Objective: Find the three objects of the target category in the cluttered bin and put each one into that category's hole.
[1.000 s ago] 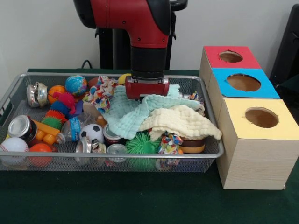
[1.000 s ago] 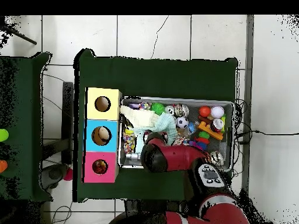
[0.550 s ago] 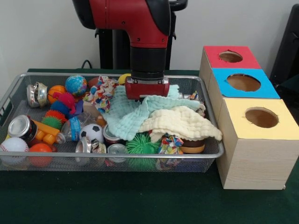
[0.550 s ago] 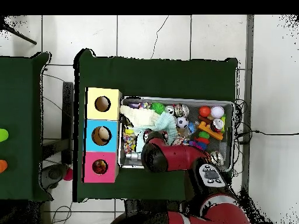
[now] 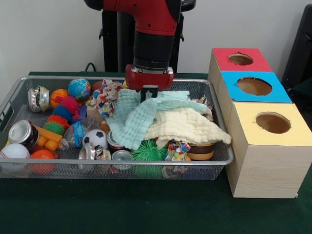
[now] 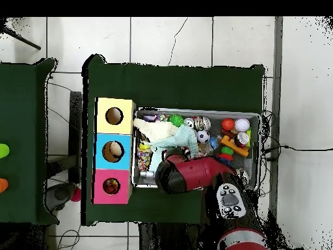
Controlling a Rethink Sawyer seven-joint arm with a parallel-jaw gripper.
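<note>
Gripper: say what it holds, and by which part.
The gripper holds the mint cloth, pinched at its raised top fold.

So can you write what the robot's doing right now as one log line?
phase: lifting | gripper: shut on mint cloth | cream cloth: in bin
</note>
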